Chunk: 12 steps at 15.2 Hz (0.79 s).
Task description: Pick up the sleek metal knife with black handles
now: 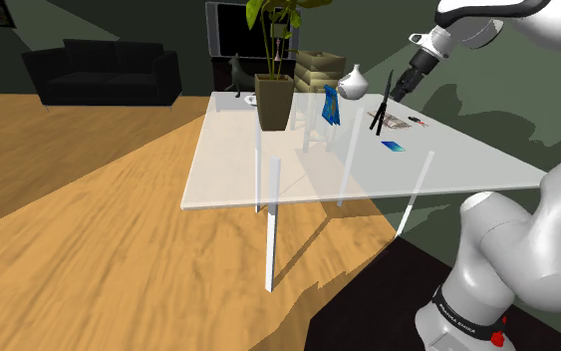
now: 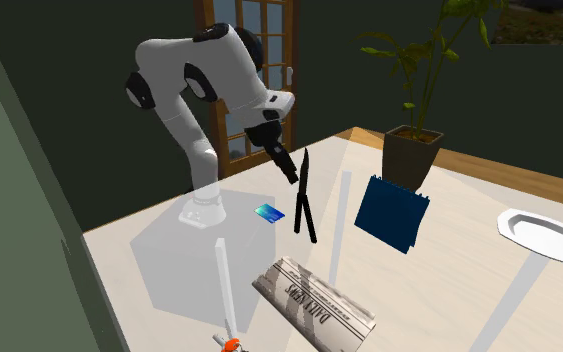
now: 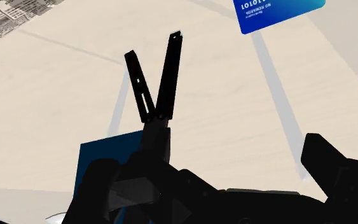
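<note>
Black sofa (image 1: 99,65) far off at the shoulder view's left, on a wooden floor (image 1: 89,199). Pale see-through desk (image 1: 268,184) on white legs.

On the desk, left to right in the shoulder view:
- potted plant (image 1: 274,100) near the left edge
- blue folder (image 1: 330,103), standing
- white vase (image 1: 353,83) just beyond the folder
- knife (image 1: 379,112), all black and upright, two handles splayed downward. Their tips are at or just above the desk; contact unclear.

Gripper (image 1: 399,90) tilted at the knife's upper end. Fingers (image 3: 343,178) spread wide. The knife's top lies against one, the other is well clear of it.

Right of the knife lie a folded newspaper (image 1: 400,122), farther, and a blue card (image 1: 394,147), nearer. Both are flat.
</note>
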Each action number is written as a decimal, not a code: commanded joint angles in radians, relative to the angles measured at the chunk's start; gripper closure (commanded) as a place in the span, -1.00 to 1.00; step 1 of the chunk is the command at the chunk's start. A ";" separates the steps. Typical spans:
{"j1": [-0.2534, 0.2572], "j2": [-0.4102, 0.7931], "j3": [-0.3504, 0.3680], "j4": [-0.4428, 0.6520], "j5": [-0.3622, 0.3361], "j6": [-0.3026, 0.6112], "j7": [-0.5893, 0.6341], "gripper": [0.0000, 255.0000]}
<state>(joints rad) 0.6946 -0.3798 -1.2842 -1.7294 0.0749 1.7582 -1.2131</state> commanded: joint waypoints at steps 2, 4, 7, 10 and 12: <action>0.356 0.008 -0.356 0.162 0.043 -0.037 -0.119 -1.00; 0.536 -0.090 -0.464 0.275 -0.028 -0.066 -0.117 -1.00; 0.509 -0.097 -0.445 0.224 -0.036 -0.027 -0.125 -1.00; 0.490 -0.097 -0.441 0.177 -0.033 0.011 -0.139 -1.00; 0.482 -0.097 -0.440 0.153 -0.033 0.031 -0.146 -1.00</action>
<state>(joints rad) 1.1844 -0.4784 -1.7271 -1.5610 0.0401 1.7778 -1.3548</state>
